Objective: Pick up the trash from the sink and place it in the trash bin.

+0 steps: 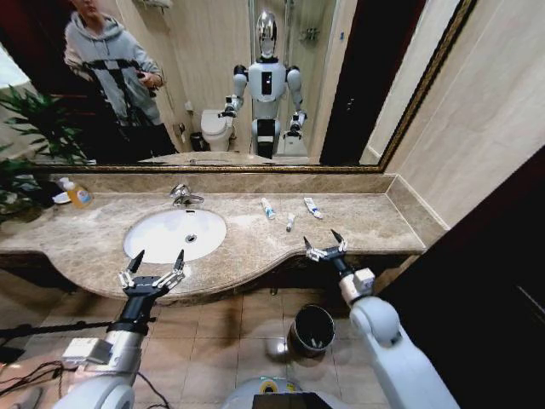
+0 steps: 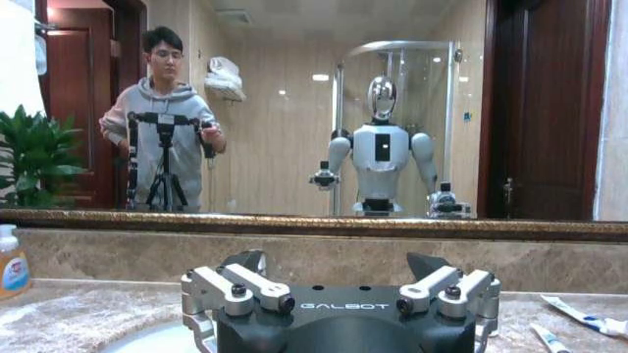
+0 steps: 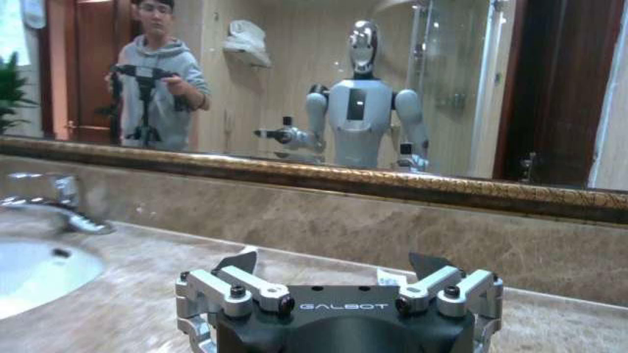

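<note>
Both jaws wide open, empty. Tubes (image 1: 289, 213) on counter (image 1: 358, 223) look light, slick; you grip mid-body across width.

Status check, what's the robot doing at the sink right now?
Left claw open at sink front rim. Right claw open at counter edge. Three tubes on counter. Bin below.

Tubes (image 1: 289, 213) lie on counter (image 1: 358, 223) right of sink (image 1: 174, 234).

white sink (image 1: 162, 232), beige-brown marble counter (image 1: 255, 247)
</note>
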Controlling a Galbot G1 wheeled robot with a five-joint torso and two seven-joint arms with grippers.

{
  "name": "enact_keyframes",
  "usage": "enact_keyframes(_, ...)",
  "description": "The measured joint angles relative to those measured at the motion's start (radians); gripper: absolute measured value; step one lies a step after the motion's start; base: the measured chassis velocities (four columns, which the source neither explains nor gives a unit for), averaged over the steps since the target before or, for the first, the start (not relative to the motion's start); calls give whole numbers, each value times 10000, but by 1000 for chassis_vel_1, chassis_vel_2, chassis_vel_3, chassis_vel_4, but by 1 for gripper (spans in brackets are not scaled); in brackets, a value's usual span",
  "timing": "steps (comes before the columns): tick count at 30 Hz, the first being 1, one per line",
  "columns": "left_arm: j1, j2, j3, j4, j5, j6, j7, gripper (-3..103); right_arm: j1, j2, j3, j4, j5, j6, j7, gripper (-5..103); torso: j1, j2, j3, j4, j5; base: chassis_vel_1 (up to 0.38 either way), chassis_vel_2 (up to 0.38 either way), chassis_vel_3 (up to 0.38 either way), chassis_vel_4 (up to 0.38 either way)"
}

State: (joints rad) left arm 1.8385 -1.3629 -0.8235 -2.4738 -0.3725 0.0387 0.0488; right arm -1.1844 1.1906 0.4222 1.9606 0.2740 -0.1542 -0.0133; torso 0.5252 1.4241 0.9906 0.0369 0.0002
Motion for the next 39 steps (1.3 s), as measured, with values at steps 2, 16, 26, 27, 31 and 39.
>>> enact_keyframes(2, 0, 1, 1, 0, 0, 0, 0, 100, 810, -138, -190, -623, 293, -155, 53, 100, 0, 0, 0, 0, -1, 0, 0, 0, 0)
enact_keyframes(16, 0, 1, 0, 0, 0, 0, 0, 100, 3259, 80, -1178, -3485, 819, -678, 334, 100, 0, 0, -1, -2, -2, 0, 0, 0, 0)
enact_keyframes(26, 0, 1, 0, 0, 0, 0, 1, 100, 4905, 776, -1774, -5391, 637, -1250, 888, 100, 0, 0, -1, 0, -3, 0, 0, 0, 0)
enact_keyframes(27, 0, 1, 0, 0, 0, 0, 1, 100, 5008, 853, -1718, -5617, 564, -1176, 885, 100, 0, 0, -1, 0, -2, 0, 0, 0, 0)
enact_keyframes(31, 0, 1, 0, 0, 0, 0, 1, 100, 5227, 1008, -1546, -6091, 410, -1045, 857, 100, 0, 0, -1, 0, -2, 0, 0, 0, 0)
enact_keyframes(39, 0, 0, 0, 0, 0, 0, 1, 100, 5555, 1145, -1467, -6850, 150, -879, 771, 100, -1, 0, -1, -1, -2, 0, 0, 0, 0)
